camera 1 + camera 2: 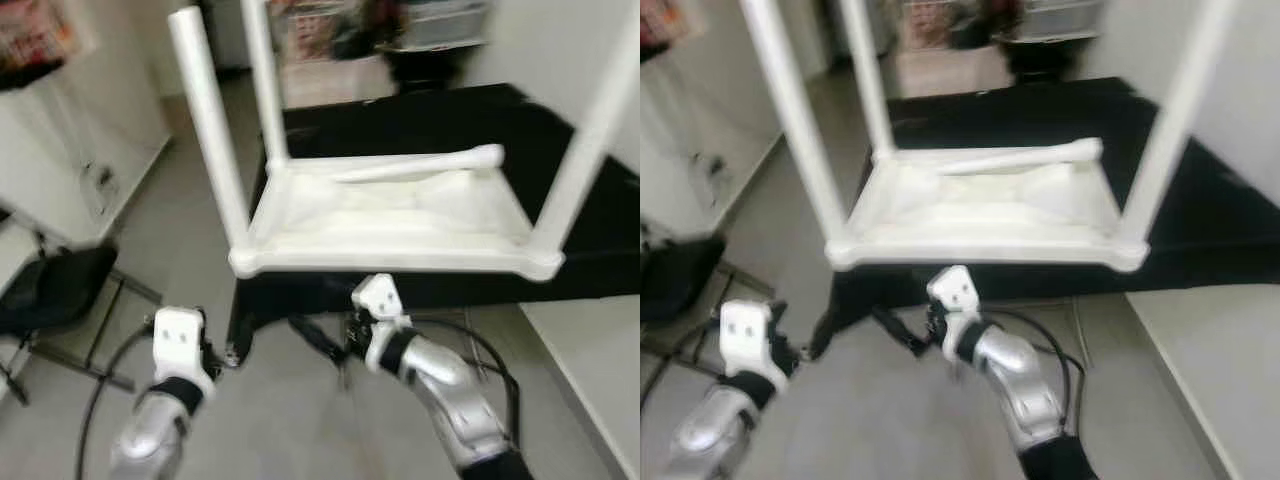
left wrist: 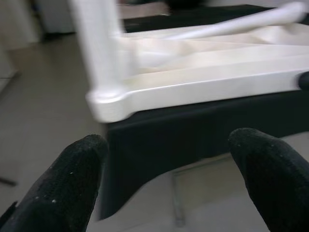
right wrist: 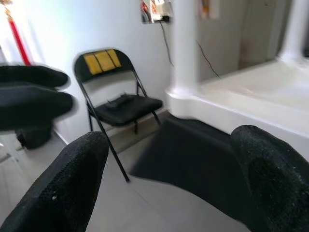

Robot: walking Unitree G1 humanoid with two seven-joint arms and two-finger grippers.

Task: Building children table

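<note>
A white children's table (image 1: 390,215) lies upside down on a black-covered table (image 1: 590,230). Three of its legs stand up: the front left leg (image 1: 210,130), a back left one (image 1: 262,80) and the front right one (image 1: 595,130). A loose white leg (image 1: 420,165) lies across the underside. My left gripper (image 1: 225,352) hovers below the front left corner (image 2: 108,104), open and holding nothing. My right gripper (image 1: 305,330) hangs under the front edge and points left, open with nothing in it; its fingers (image 3: 63,193) are to the right of that same corner.
A black folding chair (image 1: 50,290) stands on the left by the white wall. A white surface (image 1: 590,370) lies at the front right. Cables loop along my arms. Grey floor stretches in front of me.
</note>
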